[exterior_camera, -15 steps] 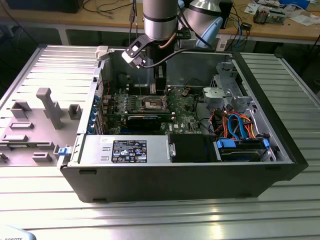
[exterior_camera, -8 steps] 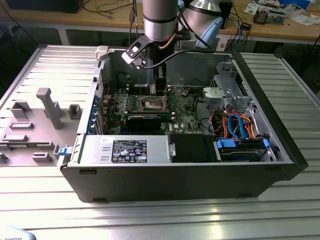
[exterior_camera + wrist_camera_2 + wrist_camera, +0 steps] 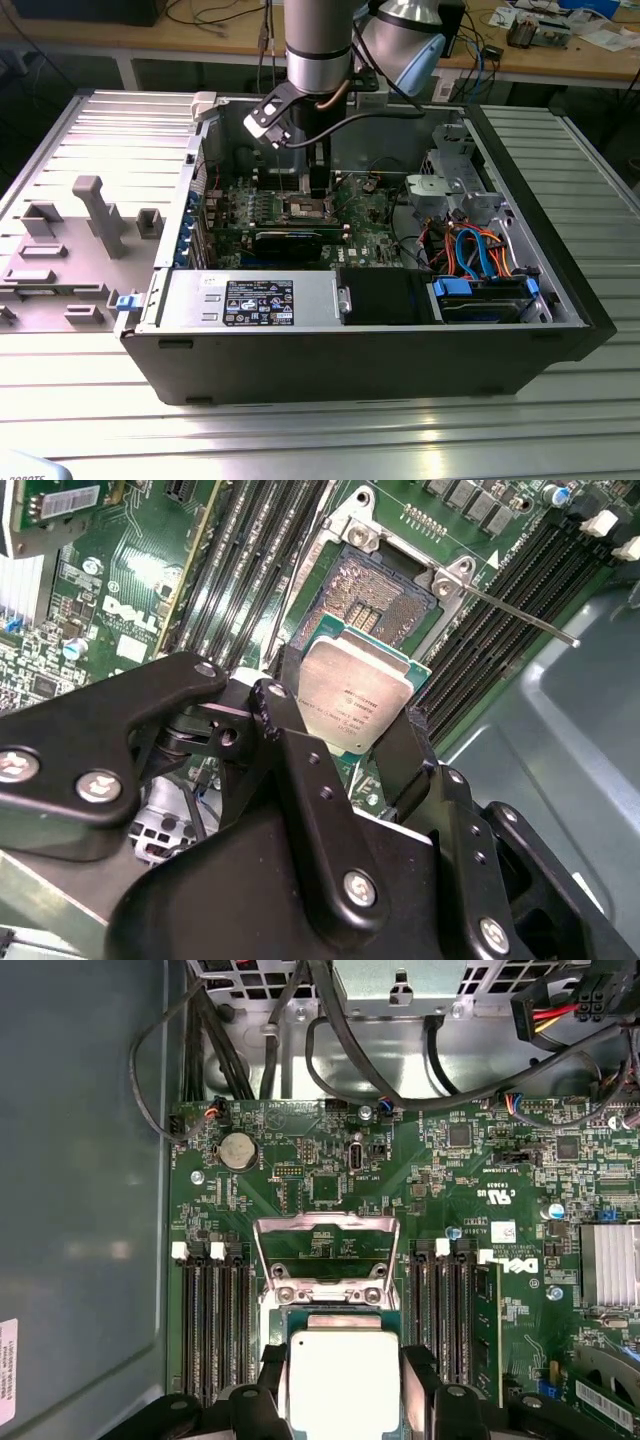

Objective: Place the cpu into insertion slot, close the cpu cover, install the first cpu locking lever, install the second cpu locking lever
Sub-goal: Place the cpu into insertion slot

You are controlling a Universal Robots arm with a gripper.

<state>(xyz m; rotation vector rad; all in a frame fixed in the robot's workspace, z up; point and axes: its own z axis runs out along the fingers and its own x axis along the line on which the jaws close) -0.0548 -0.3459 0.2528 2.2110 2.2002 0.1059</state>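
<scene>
The tool (image 3: 350,720) is clamped on the cpu (image 3: 355,685), one finger (image 3: 283,695) on each of two opposite edges and the silver top turned back toward the wrist. The insertion slot (image 3: 388,592) lies straight beyond the fingertips, its dark centre open; the chip hangs just short of it and looks unseated. The cpu cover (image 3: 325,1228) stands swung open on the slot's far side from the tool. In the first wrist view the chip's edges run parallel to that frame, so it looks squared to the slot. A thin locking lever (image 3: 520,615) juts out beside the slot.
</scene>
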